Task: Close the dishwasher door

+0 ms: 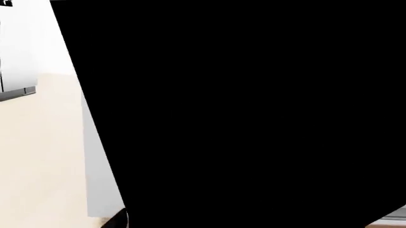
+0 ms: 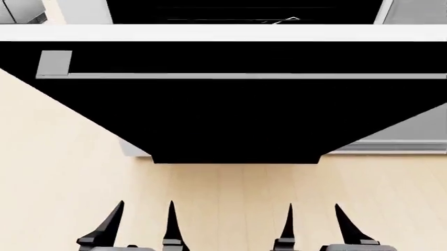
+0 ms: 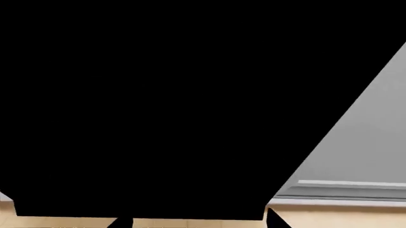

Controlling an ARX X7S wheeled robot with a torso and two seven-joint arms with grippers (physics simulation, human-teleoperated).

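While the dishwasher door (image 2: 237, 125) hangs open in front of you, its broad black panel reaches down from its white top edge (image 2: 223, 32) and fills the upper half of the head view, with its hinged bottom edge down by the pale wooden floor (image 2: 63, 172). You can see a grey bar (image 2: 244, 76) running across the door near its free top edge, ending at a small grey block at the left. Your left gripper (image 2: 140, 225) sits low at the left of the head view with its two black fingers spread apart and nothing between them, well short of the door's free edge. Your right gripper (image 2: 315, 225) sits low at the right, likewise spread and empty, also apart from the door. From the left wrist camera the door (image 1: 241, 114) covers nearly everything, with floor and a strip of grey cabinet beside it. From the right wrist camera the door (image 3: 165, 104) again fills the frame, and a grey cabinet front (image 3: 362, 152) with its baseboard shows beside it
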